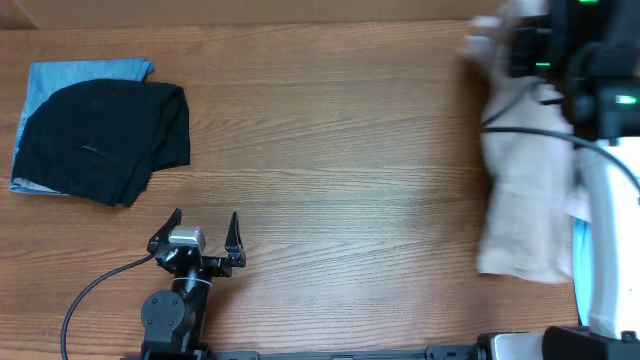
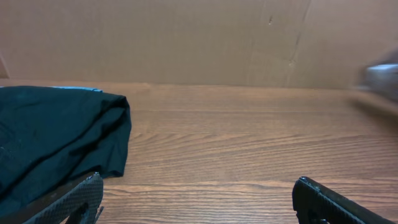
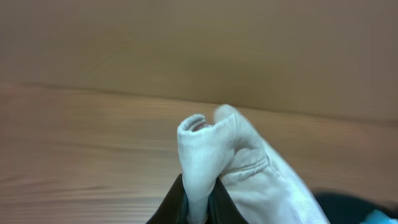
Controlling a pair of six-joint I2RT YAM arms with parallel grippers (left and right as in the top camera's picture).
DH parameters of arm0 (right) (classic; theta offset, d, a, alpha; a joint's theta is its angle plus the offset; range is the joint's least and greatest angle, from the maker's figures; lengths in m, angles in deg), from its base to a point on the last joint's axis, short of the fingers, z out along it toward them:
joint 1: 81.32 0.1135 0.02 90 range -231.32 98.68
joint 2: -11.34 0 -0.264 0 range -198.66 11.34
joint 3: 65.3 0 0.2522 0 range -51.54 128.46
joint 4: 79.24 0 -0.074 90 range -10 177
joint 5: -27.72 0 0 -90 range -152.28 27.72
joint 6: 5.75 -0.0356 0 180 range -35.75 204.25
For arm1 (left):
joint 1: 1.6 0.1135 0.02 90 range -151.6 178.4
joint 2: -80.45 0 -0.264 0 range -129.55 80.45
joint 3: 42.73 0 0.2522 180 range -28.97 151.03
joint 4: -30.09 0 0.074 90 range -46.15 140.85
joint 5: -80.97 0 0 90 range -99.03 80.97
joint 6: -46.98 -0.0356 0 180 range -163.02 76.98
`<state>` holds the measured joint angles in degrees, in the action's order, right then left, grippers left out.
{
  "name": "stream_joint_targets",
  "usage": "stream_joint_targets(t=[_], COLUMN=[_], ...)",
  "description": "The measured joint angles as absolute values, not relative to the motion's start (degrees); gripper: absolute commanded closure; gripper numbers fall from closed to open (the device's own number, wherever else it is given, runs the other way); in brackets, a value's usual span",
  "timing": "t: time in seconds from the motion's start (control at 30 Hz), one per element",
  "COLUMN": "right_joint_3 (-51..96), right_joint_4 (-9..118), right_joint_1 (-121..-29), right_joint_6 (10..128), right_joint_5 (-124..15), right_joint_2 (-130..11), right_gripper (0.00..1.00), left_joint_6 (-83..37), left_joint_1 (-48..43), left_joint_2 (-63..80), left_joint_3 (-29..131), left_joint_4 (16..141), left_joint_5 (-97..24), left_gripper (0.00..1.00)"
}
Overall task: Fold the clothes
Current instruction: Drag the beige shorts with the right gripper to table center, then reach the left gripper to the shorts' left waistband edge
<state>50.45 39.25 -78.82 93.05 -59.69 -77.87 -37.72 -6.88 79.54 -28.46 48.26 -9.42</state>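
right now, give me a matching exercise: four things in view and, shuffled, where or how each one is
1 beige shorts
2 black garment
3 light blue shirt
4 left jaws

a open over the table
b under the black garment
c pinched in the right jaws
d lying on the light blue shirt

Pairs: 1-c, 2-d, 3-b, 4-a
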Motion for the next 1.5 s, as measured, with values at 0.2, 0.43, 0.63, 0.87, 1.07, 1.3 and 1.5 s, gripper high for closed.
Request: stream_joint_targets(t=[0.2, 0.43, 0.63, 0.87, 1.07, 1.3, 1.5], right_joint_3=[50.5, 50.5, 50.6, 50.6, 51.1, 51.5, 51.5], right_joint_4=[44.2, 44.0, 42.3, 40.9, 32.1, 21.0, 17.9], right_joint_1=[-59.2, -46.2, -41.1, -41.5, -47.5, -65.5, -73.9], right_joint_6=[89.9, 88.9, 88.1, 87.2, 85.2, 79.7, 78.8], right_joint_5=[-56.8, -53.5, -53.1, -52.8, -57.1, -59.7, -59.9], right_joint_2=[-86.8, -100.3, -100.6, -98.9, -88.8, -85.9, -85.9], right_gripper=[0.96, 0.96, 0.15, 0.01, 0.00, 0.00, 0.00], left_joint_6=[-37.7, -37.7, -37.7, -37.7, -37.7, -37.7, -37.7], left_joint_1=[-6.9, -6.9, -6.9, -6.9, -6.9, -6.9, -6.9], left_joint_2=[79.5, 79.5, 79.5, 79.5, 79.5, 79.5, 79.5], left_joint_3=[-28.5, -28.5, -28.5, -28.5, -28.5, -28.5, -28.5], left_joint_4=[48.3, 48.3, 48.3, 48.3, 48.3, 48.3, 48.3], left_joint_5=[-9.4, -9.4, -9.4, -9.4, -9.4, -9.4, -9.4], left_gripper=[0.00, 0.00, 0.00, 0.00, 0.00, 0.00, 0.00])
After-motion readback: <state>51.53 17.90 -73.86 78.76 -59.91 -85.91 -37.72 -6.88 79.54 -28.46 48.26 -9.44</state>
